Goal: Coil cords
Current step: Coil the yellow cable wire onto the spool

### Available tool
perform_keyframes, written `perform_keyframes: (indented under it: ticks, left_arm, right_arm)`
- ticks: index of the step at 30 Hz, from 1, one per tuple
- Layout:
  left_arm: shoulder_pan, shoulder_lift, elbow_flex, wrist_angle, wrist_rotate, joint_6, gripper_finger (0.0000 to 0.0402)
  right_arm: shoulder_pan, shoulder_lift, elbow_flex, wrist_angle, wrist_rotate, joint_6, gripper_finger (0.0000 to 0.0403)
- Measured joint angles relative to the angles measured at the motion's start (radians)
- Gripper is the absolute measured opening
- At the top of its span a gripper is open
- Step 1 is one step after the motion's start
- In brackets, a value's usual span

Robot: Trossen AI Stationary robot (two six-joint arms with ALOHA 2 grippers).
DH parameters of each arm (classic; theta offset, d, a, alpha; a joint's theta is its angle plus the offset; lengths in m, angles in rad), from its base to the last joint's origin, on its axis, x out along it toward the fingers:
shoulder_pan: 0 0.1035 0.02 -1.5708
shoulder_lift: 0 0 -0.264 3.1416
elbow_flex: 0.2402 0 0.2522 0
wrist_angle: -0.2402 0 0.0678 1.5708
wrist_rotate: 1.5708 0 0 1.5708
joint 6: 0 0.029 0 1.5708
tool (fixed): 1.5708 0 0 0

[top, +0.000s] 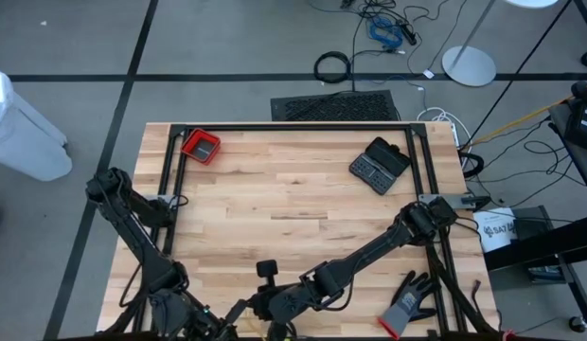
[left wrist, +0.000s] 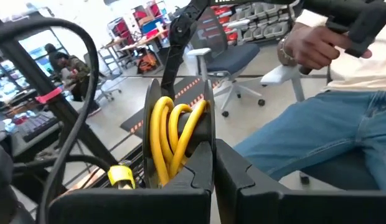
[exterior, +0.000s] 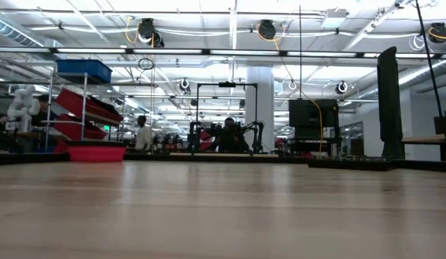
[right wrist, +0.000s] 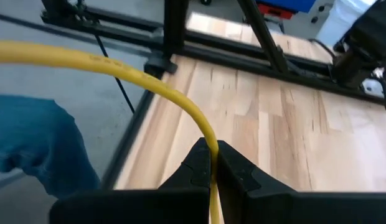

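Observation:
The yellow cord runs between both grippers at the table's near edge. In the left wrist view several loops of the yellow cord (left wrist: 174, 134) sit bunched at my left gripper (left wrist: 213, 163), which is shut, and a yellow plug (left wrist: 121, 175) hangs beside them. In the right wrist view my right gripper (right wrist: 213, 163) is shut on a single strand of the yellow cord (right wrist: 118, 65). In the high view my left arm (top: 180, 308) and my right arm (top: 293, 298) meet near the front edge. A coiled black cord lies on the floor beyond the table. My left gripper holds the rim of a black reel wound with the yellow cord. Several strands lie side by side between the reel's two discs. The reel is lifted clear of the table. My right gripper pinches one strand of the yellow cord (right wrist: 211, 148) between its two fingers. The strand lies along the fingers. From them it rises and arcs away in the air, clear of the table.
A grey-black glove (top: 407, 303) lies at the near right. A black case (top: 379, 164) lies at the far right and a red bin (top: 201, 145) at the far left. A person (left wrist: 342, 124) sits just beyond the near edge. Bare wood (top: 293, 199) lies mid-table.

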Motion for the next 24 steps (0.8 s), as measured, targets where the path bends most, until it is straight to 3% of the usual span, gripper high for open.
perform_keyframes:
  ticks: [8, 13, 24]
  left_arm:
    - [0.002, 0.002, 0.000, -0.020, -0.013, 0.004, 0.0002]
    - [0.022, 0.030, 0.000, 0.000, 0.062, 0.004, 0.0002]
    - [0.027, 0.039, 0.000, -0.012, 0.116, -0.029, 0.0002]
  right_arm:
    - [-0.039, 0.000, 0.000, -0.064, 0.003, -0.019, 0.0000]
    - [-0.067, 0.000, 0.000, -0.014, -0.002, -0.060, 0.0000]
    - [-0.074, -0.017, 0.000, -0.076, -0.004, -0.135, 0.0000]
